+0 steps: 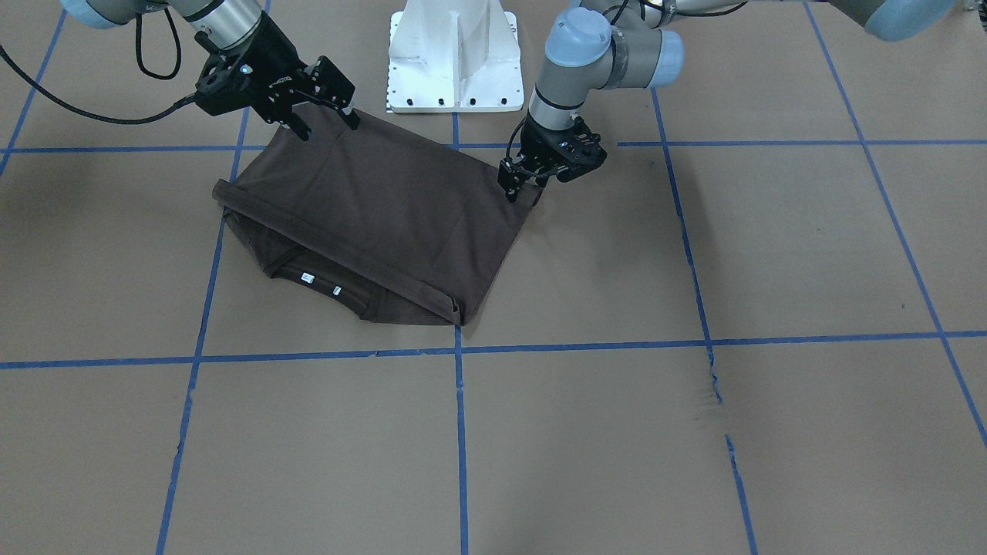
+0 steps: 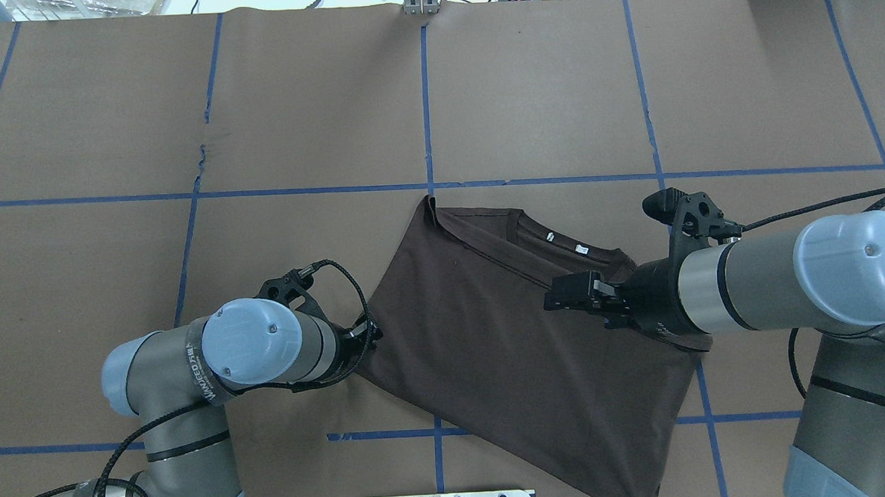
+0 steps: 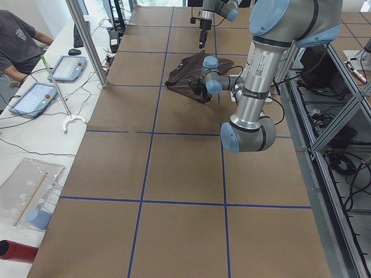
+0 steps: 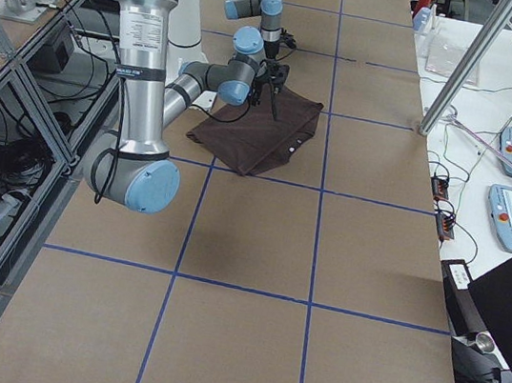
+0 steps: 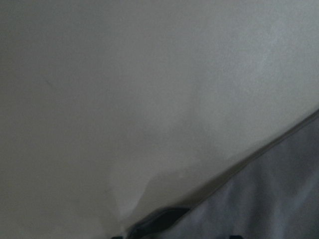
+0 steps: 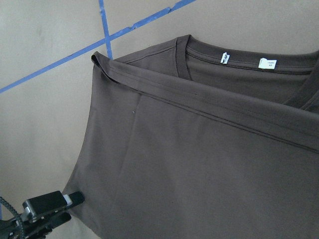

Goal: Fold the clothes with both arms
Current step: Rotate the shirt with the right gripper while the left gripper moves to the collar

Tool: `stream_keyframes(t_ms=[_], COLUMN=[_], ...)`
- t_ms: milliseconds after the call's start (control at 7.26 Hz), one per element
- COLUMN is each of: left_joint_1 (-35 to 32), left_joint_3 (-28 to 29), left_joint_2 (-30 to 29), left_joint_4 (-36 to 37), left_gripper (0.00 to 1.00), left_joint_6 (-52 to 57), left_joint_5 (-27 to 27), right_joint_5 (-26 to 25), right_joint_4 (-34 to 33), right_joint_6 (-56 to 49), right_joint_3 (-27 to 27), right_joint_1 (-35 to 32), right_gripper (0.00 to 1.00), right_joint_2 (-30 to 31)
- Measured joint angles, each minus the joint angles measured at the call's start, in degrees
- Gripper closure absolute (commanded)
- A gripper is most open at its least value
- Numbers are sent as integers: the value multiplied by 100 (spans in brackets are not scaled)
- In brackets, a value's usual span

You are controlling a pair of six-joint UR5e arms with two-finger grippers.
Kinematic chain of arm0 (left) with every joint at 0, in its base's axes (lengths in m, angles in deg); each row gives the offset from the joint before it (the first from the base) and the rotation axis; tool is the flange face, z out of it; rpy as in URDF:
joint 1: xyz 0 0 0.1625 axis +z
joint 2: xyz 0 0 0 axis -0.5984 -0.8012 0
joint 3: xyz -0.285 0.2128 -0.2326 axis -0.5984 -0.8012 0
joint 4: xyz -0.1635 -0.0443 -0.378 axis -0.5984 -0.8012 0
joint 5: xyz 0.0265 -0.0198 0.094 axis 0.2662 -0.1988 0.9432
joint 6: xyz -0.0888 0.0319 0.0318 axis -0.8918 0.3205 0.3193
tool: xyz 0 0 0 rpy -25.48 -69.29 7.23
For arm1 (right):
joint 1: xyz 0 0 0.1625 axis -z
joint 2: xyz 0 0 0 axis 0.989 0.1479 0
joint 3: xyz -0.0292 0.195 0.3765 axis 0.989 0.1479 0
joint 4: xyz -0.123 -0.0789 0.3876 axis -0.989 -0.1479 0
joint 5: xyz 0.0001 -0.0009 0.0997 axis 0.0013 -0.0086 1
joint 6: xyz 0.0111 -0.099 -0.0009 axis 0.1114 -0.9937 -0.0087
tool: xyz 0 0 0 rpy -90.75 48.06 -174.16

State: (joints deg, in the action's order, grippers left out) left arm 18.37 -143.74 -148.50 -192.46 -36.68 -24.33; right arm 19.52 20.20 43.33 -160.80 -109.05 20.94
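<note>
On the left, the left gripper points down at the T-shirt's left near corner, fingertips at the cloth edge. I cannot tell whether they pinch the fabric or stand just free of it, and the left wrist view is too blurred to help.

The T-shirt lies flat on the table, close in front of the white pedestal base and mostly to the right of the centre tape line. One fold looks done: the lower half is laid over the upper, and its hem runs slantwise just short of the collar. The collar and two white tags are uncovered on the far side. I judge the task about half done, since the packet is wide and skewed to the grid and would want at least one more fold.

On the right, the right gripper hangs over the right middle of the shirt with its fingers spread wide, holding nothing.

The shirt is thin, matte brown-grey knit, smooth with faint creases, and makes a lopsided four-sided shape. Its hem is double-stitched and its collar ribbed. The tabletop is brown paper crossed by blue tape
</note>
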Motion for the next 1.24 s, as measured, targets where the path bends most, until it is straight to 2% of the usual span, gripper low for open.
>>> stream_keyframes(t_ms=[413,827,964,1102,1240], left_joint_1=[-46,-658,-963,-1300,-1653], left_joint_3=[-41,-20,114,521,1177], left_joint_2=[-17,-164,-278,-559,-987], left_joint_4=[114,481,531,519,411], left_gripper=[100,100,100,100,100], left_joint_6=[-59,152,356,619,944], left_joint_5=[-17,-52,-57,-57,-55], right_joint_5=[-12,-18,-18,-18,-18], right_joint_4=[0,0,0,0,0], right_joint_6=[0,-2,-8,-15,-22], right_joint_3=[14,86,100,115,124], right_joint_1=[-11,-13,-13,-13,-13], right_gripper=[0,0,0,0,0], right_joint_2=[1,2,1,0,-4])
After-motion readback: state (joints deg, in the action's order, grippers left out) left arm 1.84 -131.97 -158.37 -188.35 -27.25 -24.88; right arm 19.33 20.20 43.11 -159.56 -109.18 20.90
